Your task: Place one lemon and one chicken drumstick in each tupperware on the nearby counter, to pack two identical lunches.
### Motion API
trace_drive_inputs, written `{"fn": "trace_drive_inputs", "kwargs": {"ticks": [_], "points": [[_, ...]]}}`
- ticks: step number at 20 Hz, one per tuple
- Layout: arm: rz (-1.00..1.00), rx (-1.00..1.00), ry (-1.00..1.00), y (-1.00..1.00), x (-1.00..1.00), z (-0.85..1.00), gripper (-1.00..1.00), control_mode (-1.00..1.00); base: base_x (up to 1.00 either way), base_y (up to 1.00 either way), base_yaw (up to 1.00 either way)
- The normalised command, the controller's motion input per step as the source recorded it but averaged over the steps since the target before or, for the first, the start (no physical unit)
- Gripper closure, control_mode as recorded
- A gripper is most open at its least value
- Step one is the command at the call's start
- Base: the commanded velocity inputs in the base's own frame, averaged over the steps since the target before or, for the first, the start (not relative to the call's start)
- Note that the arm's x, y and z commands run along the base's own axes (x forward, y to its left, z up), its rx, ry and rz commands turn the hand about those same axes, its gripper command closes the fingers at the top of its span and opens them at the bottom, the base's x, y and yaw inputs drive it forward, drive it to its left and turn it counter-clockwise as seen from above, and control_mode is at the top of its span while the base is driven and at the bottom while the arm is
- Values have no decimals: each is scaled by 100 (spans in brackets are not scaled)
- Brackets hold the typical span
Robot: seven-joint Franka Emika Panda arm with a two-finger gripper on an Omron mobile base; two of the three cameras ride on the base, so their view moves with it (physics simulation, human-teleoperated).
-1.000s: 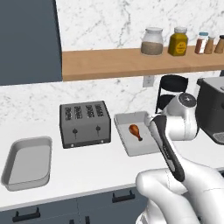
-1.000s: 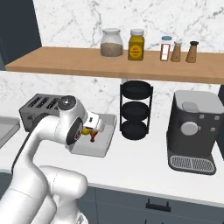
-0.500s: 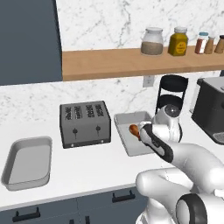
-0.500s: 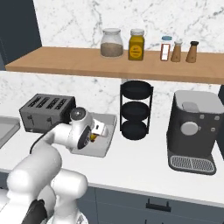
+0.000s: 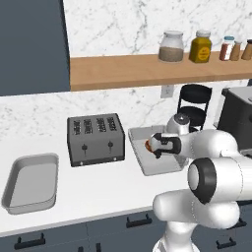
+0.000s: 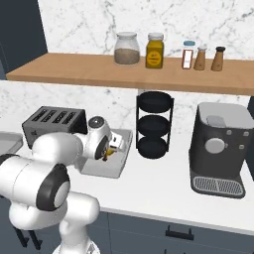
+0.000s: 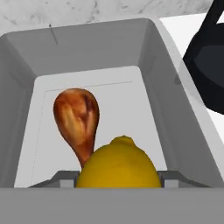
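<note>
Lemon (image 7: 118, 164) sits clamped between the gripper's (image 7: 118, 183) two fingertips, its yellow body bulging over the narrow gap in the hand view. The hand hangs low over the tupperware (image 7: 183, 127) that stands on the counter (image 5: 113, 189) between the toaster (image 5: 95, 138) and the black tiered rack (image 6: 154, 124). From the left base view the gripper (image 5: 158, 146) is over the left-middle part of that tray (image 5: 142, 162).

A chicken drumstick (image 7: 77, 120) already lies on the tray floor. Its long axis runs up and down in the hand view, thick end away from the hand, thin bone end pointing back toward the lemon and vanishing behind it. So the lemon hovers almost directly above that bone end, while the bare floor lies to the right of the drumstick, toward the tray's right wall. I judge a small shift that way before letting go would let the fruit land flat instead of rolling off the meat.

The second tupperware (image 5: 29, 182) sits on the counter well apart, left of the toaster, with nothing visible inside it.
</note>
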Motion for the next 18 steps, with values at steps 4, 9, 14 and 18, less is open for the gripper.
{"fn": "trace_drive_inputs", "kwargs": {"ticks": [4,9,14,18], "points": [[0,0,0,-5,47,-50,100,-100,0,0,0],[0,0,0,-15,31,-41,-100,-100,0,0,0],[0,0,-4,2,-3,76,-100,-100,0,0,0],[-4,-1,-5,19,-46,99,-100,-100,0,0,0]]}}
